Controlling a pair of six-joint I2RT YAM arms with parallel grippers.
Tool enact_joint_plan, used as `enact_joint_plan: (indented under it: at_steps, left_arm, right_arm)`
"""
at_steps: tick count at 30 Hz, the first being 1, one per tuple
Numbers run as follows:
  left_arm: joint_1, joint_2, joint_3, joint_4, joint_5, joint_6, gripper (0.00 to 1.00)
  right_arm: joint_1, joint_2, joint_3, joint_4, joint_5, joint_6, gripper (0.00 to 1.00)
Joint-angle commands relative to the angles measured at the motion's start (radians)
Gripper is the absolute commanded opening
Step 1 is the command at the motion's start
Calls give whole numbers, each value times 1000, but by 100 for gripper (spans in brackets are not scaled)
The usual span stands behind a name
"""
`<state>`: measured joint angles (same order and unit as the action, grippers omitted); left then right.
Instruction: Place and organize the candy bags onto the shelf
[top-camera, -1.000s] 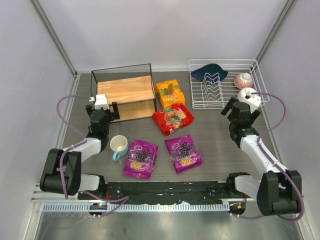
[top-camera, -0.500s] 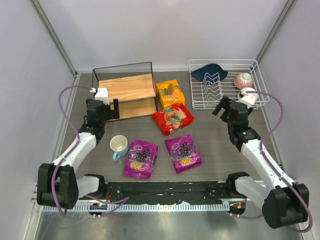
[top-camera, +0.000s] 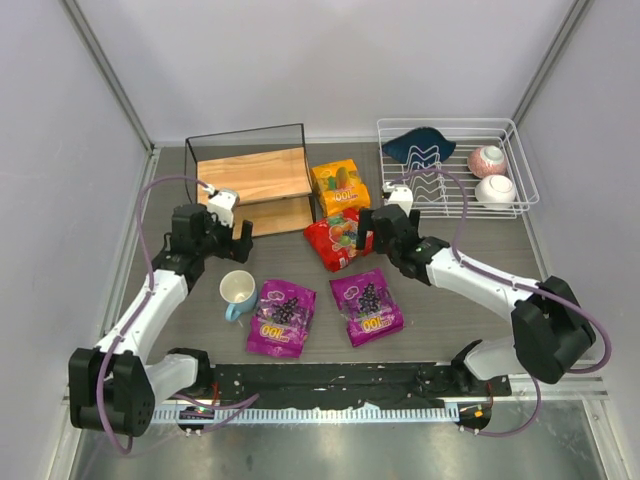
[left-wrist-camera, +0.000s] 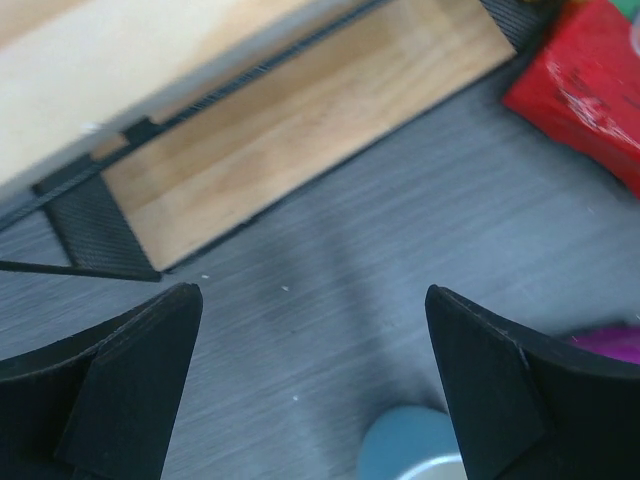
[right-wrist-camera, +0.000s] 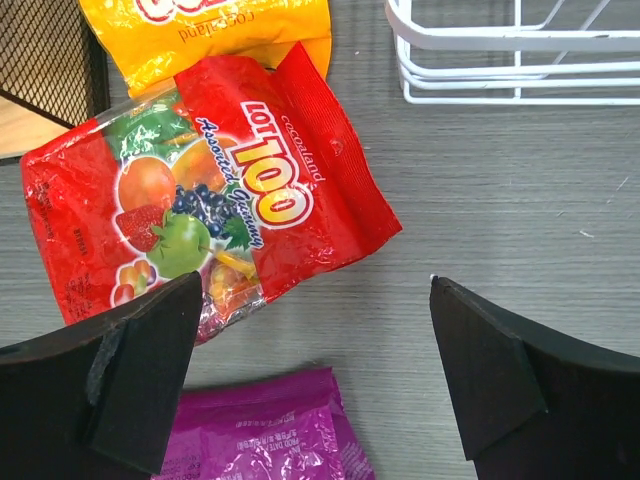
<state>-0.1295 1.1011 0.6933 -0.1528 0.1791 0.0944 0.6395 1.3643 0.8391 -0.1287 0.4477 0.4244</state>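
- Progress: none of the four bags is shelved. All lie flat on the table, so all four placements are left.
- Left purple bag (top-camera: 281, 317) and right purple bag (top-camera: 367, 305) are nearest me, apart. Long axes run near-to-far, with the far ends leaning toward each other.
- Mug (top-camera: 238, 291) sits just left of the left purple bag.
- Left gripper (left-wrist-camera: 312, 330): jaws apart, empty, over bare table in front of the shelf.
- Right gripper (right-wrist-camera: 315, 320): jaws apart, empty, at the red bag's right end.
- Red bag (right-wrist-camera: 200, 225): mid-table, long axis left-right, right end slightly farther.
- Orange bag (top-camera: 340, 186): touches the red bag's far edge, beside the shelf. Looks roughly square, so I can't call its axis.
- Shelf (top-camera: 255, 178): far left, both boards look bare.
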Motion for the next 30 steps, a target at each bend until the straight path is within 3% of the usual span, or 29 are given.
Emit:
enact_joint_plan:
  at_steps: [1,15,22,30]
  left_arm:
    - [4,-27,48,-137,184,91,100]
    - [2,-21,87,-222,388,116,100]
    - [2,-29,68,-214,381,122,100]
    - [1,-21,67,-198,422,129,100]
  right_arm:
    - [6,22,37,49,28,62,100]
    - [8,171,98,41,138,252,99]
    - [9,260,107,63,86,443,95]
    - [9,318,87,116,4,522,93]
